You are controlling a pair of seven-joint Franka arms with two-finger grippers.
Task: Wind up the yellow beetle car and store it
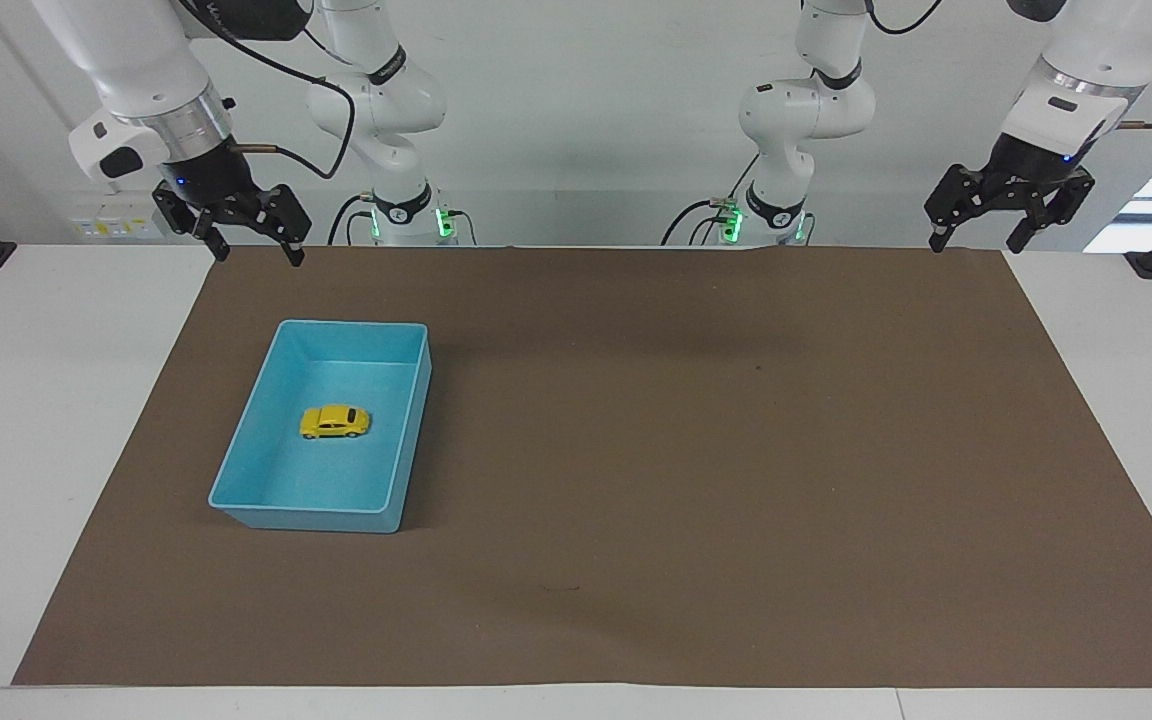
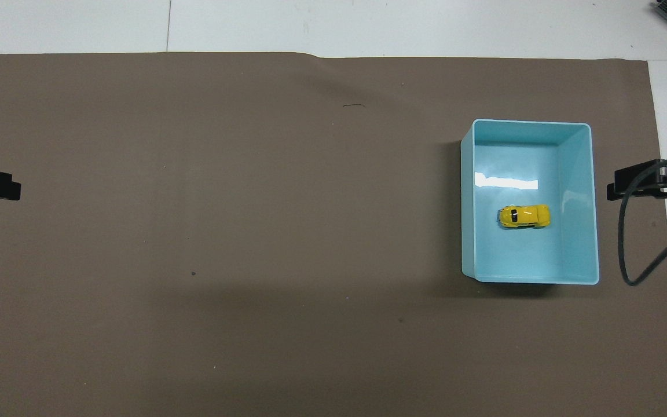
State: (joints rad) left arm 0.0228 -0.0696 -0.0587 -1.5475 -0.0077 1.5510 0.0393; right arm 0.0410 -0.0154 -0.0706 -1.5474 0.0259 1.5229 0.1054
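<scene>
From my station I count one tiny bright yellow toy beetle car [image 1: 335, 422] with dark windows, one light-blue rectangular plastic bin [image 1: 251, 455], and one brown paper sheet [image 1: 696, 450] covering one white table [image 1: 26, 420]. I count two white robot arms, each ending in one black two-finger claw: one left claw [image 1: 972, 243] and one right claw [image 1: 258, 255]. That makes two claws in all.

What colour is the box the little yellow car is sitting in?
Light blue. The bin holding the yellow beetle car shows best in the overhead view.
</scene>
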